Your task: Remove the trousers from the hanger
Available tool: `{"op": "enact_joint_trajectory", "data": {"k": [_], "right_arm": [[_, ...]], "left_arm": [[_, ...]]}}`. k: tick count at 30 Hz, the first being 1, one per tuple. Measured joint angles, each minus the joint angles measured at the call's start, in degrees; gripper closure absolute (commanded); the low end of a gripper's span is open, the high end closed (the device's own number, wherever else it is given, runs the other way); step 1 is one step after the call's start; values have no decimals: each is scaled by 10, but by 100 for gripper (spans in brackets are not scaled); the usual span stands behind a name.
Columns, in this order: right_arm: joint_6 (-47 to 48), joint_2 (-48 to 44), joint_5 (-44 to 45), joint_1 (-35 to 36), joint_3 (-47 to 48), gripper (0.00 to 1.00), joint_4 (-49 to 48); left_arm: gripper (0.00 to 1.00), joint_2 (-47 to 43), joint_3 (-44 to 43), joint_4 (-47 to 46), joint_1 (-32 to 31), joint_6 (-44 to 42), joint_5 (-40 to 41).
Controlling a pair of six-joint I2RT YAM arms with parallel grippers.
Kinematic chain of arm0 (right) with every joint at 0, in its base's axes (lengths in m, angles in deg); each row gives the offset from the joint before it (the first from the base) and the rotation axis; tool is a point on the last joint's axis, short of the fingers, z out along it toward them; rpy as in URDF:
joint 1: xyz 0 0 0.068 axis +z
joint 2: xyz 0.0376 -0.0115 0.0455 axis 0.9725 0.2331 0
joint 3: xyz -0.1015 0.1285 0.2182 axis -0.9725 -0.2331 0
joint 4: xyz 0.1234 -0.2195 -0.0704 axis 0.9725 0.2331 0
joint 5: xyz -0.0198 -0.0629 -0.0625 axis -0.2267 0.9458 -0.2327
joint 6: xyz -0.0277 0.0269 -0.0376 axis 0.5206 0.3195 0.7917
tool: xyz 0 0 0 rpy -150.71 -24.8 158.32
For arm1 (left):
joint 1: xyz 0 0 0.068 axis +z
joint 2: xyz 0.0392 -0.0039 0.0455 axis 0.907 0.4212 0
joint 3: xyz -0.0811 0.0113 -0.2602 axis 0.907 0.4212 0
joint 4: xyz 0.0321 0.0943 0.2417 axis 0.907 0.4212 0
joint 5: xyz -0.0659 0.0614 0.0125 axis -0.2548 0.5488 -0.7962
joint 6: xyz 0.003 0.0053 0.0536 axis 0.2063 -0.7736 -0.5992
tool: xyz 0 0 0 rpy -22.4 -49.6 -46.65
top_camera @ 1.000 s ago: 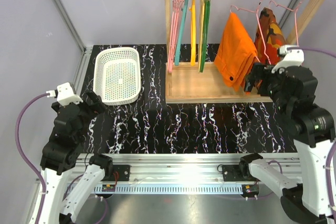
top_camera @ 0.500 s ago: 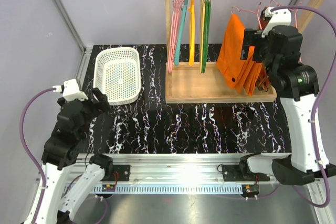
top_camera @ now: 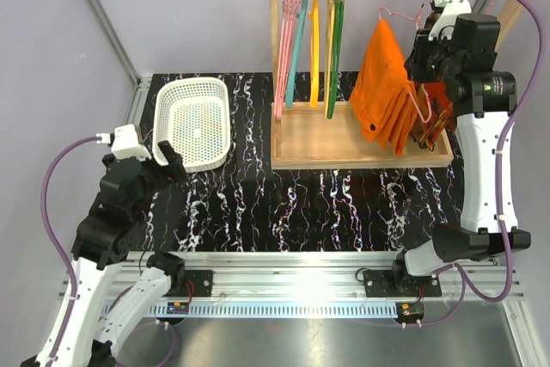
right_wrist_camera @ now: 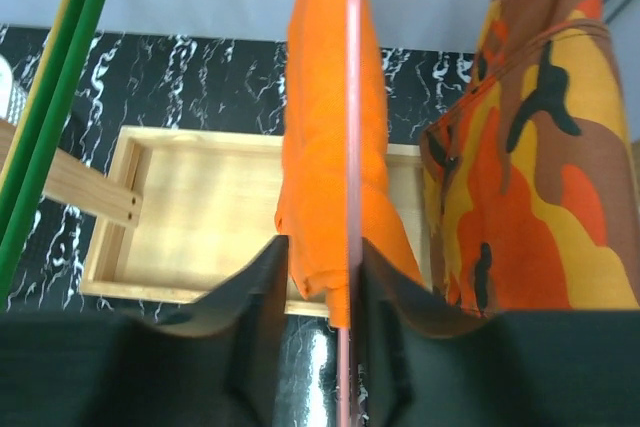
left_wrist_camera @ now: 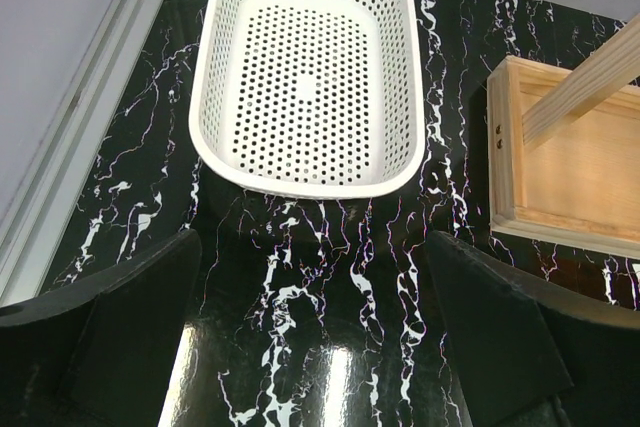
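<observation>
The bright orange trousers (top_camera: 382,83) hang folded over the thin pink wire hanger (top_camera: 397,15) on the wooden rail. My right gripper (top_camera: 421,62) is raised to the hanger's right side, level with the trousers. In the right wrist view the pink hanger wire (right_wrist_camera: 351,97) runs straight up between the fingers and lies against the right one. The right gripper (right_wrist_camera: 322,247) has narrowed, with a gap left of the wire. The trousers (right_wrist_camera: 320,147) hang just beyond the fingertips. My left gripper (top_camera: 172,161) is wide open over the table (left_wrist_camera: 312,242), holding nothing.
A camouflage garment (top_camera: 438,113) hangs right of the trousers, close to my right arm. Several thicker coloured hangers (top_camera: 309,40) hang at the rail's left end. The wooden rack base (top_camera: 318,139) lies below. A white perforated basket (top_camera: 185,83) sits ahead of the left gripper.
The right arm moved forward to the hanger, and its jaws narrowed around the pink wire. The left arm edged slightly forward, jaws unchanged.
</observation>
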Motion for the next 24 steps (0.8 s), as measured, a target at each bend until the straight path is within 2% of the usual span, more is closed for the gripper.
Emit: {"op": "enact_joint_trajectory", "data": {"k": [2, 3, 4, 5, 10, 12, 14, 18, 23, 24], "right_arm": [[-3, 4, -16, -2, 2, 68, 3], [-4, 5, -22, -3, 2, 73, 5], [-7, 5, -25, -3, 2, 83, 7], [-7, 5, -25, -3, 2, 83, 8], [-16, -4, -10, -4, -24, 80, -9], [-18, -7, -10, -4, -39, 67, -11], [-19, -9, -9, -4, -53, 65, -16], [-20, -21, -6, -4, -90, 80, -35], [-19, -27, -7, -4, -98, 91, -51], [-19, -27, -6, -4, -98, 100, -52]], "left_arm": [[1, 0, -2, 1, 0, 0, -1], [1, 1, -3, 0, -1, 0, -1], [1, 0, -5, 0, -1, 0, -1], [1, 0, -6, 0, -1, 0, -1], [1, 0, -7, 0, -1, 0, -2], [1, 1, -7, 0, -1, 0, -2], [1, 1, -8, 0, -1, 0, -3], [1, 11, -15, 1, -1, 0, -5], [1, 16, -18, 1, -1, 0, -5], [1, 17, -19, 1, -1, 0, -6]]}}
